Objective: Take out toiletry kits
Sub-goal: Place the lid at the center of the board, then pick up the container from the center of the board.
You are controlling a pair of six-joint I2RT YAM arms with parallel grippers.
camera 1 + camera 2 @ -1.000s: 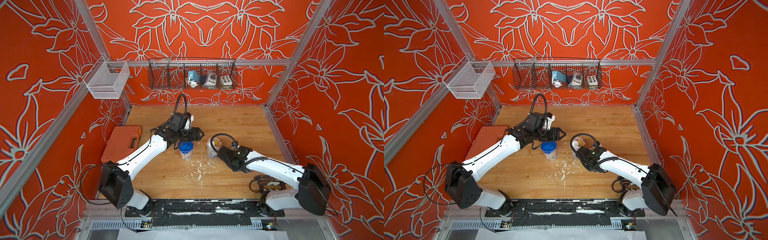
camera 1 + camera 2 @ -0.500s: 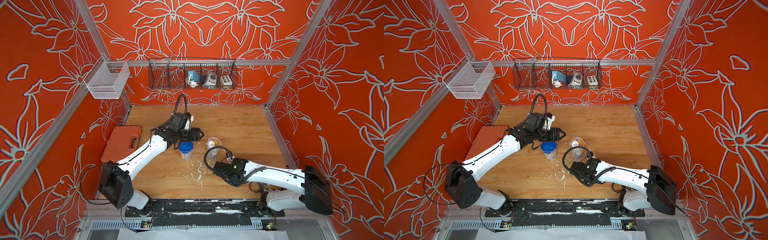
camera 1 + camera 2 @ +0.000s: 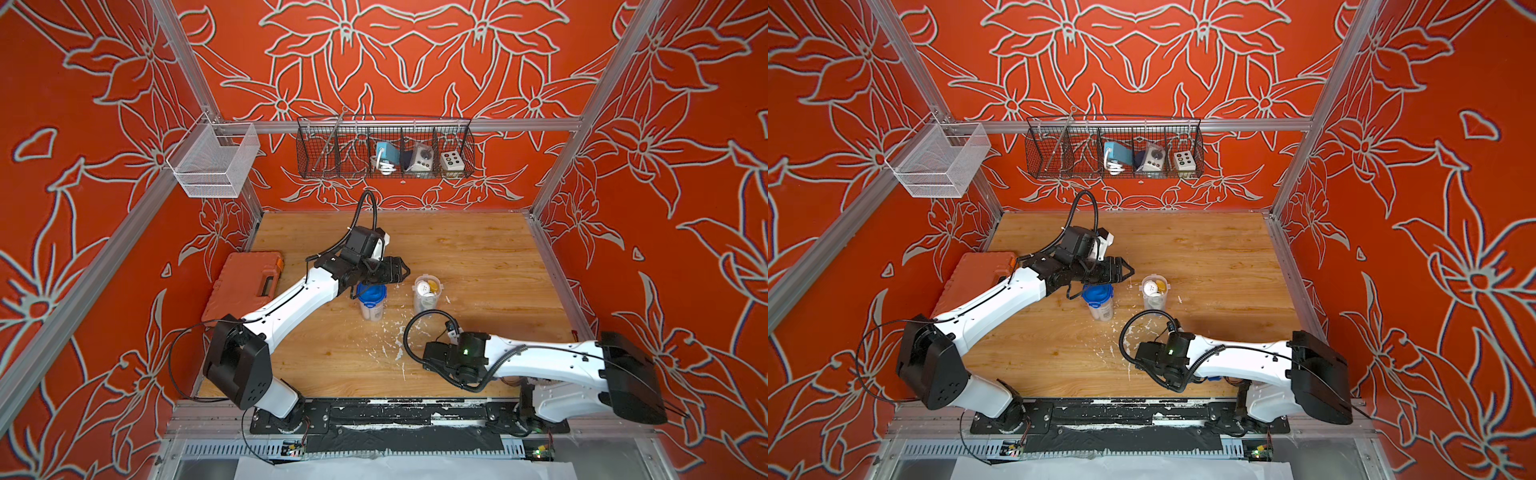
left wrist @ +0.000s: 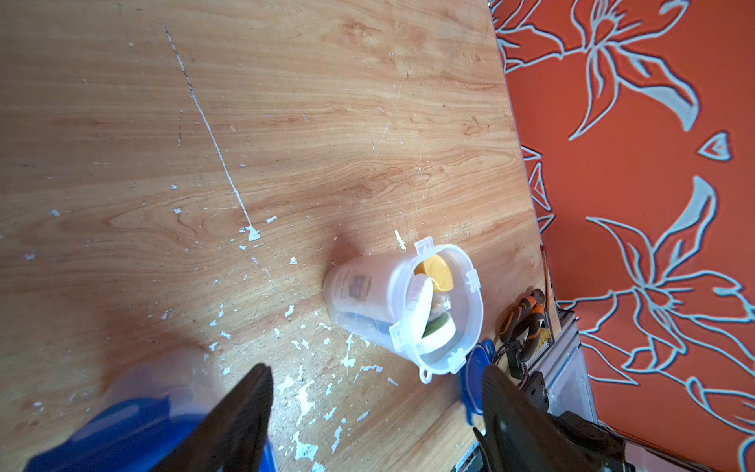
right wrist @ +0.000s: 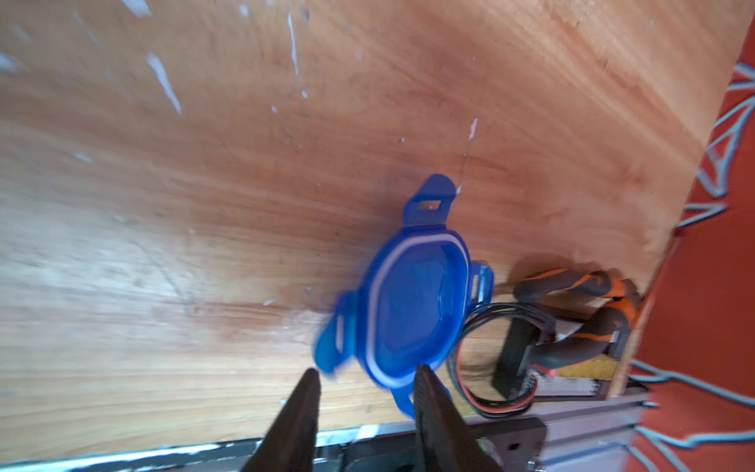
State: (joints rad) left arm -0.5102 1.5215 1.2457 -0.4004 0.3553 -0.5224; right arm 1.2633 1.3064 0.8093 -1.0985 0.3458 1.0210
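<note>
Robot lab test cell, aluminium frame [image 3: 519, 124], orange floral-print walls [image 3: 415, 62], wooden tabletop [image 3: 478, 257], hanging wire basket [image 3: 324, 149].

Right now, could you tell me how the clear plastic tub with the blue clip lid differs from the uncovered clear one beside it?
The blue-lidded clear tub is shut; the uncovered clear tub is open, showing white and yellow caps. The lidded tub is nearer the left gripper than the uncovered tub. Both stand upright.
</note>
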